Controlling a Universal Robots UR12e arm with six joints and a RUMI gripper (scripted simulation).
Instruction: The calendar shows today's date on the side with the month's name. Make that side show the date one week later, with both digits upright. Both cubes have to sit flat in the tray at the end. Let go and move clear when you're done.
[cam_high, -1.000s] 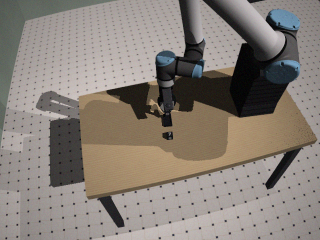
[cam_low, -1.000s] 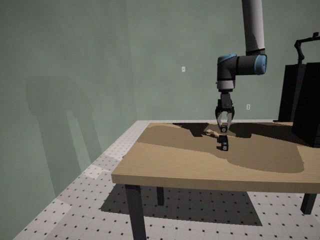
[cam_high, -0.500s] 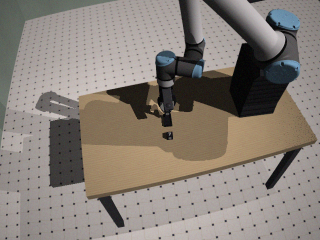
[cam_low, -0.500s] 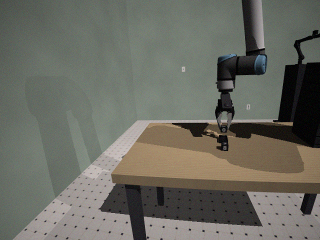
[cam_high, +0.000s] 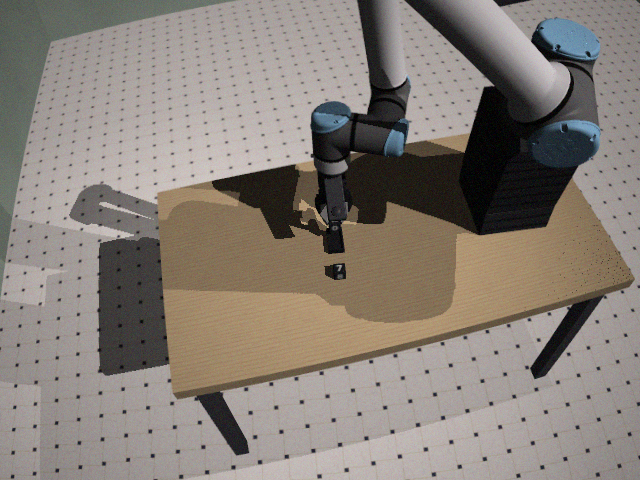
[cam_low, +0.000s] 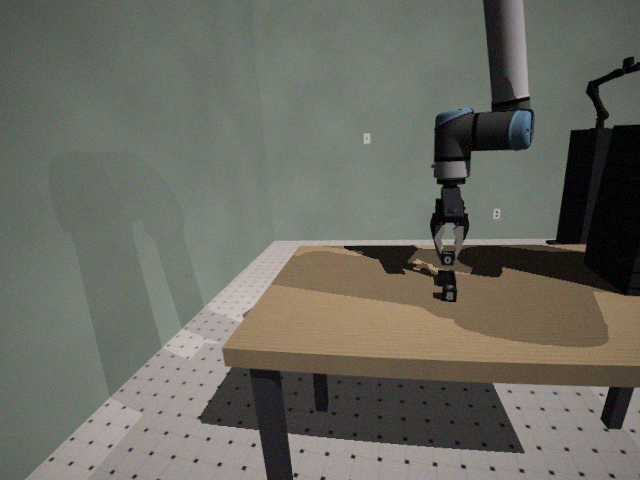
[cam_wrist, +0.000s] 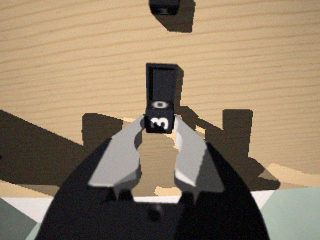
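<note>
My gripper is shut on a black cube. The cube hangs above the table, a small gap showing between it and the tray in the exterior view. It shows an upright white 0 towards that camera and a 3 on top, sideways in the wrist view. The black tray lies on the table; its visible inside is empty. The other black cube stands on the table outside the tray, with 8 in front and 7 on top. No month name is legible.
The wooden table carries the arm's black pedestal on the right in the top and exterior views. The loose cube stands between the tray and the table edge nearer the top and exterior views. Arm shadows cross the tray area.
</note>
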